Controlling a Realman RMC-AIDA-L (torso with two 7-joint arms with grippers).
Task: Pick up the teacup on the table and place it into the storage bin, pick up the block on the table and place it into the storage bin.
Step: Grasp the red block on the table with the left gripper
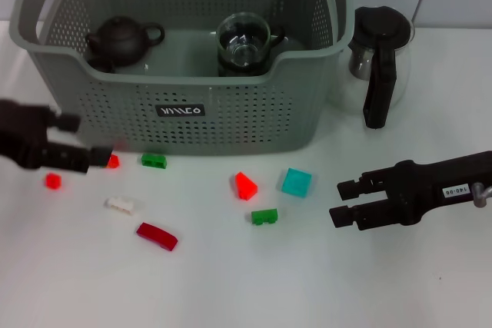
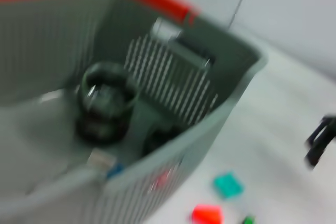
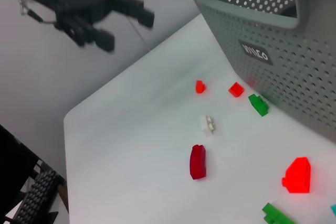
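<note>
The grey storage bin [image 1: 231, 124] stands at the back of the table, also in the right wrist view [image 3: 294, 51]. A glass teacup [image 1: 244, 42] sits inside it beside a dark teapot [image 1: 123, 38]; the left wrist view shows the teacup [image 2: 105, 98] from above. Loose blocks lie in front: red [image 1: 246, 185], teal [image 1: 297, 182], green [image 1: 264, 217], dark red [image 1: 157, 236], white [image 1: 120, 204]. My left gripper [image 1: 81, 140] hovers open and empty by the bin's front left corner. My right gripper [image 1: 346, 201] is open and empty, right of the teal block.
A glass pitcher with a black handle [image 1: 380, 59] stands right of the bin. More small blocks lie near the left gripper: red [image 1: 52, 180], red [image 1: 112, 161], green [image 1: 154, 160]. The table edge [image 3: 79, 129] drops off beyond them.
</note>
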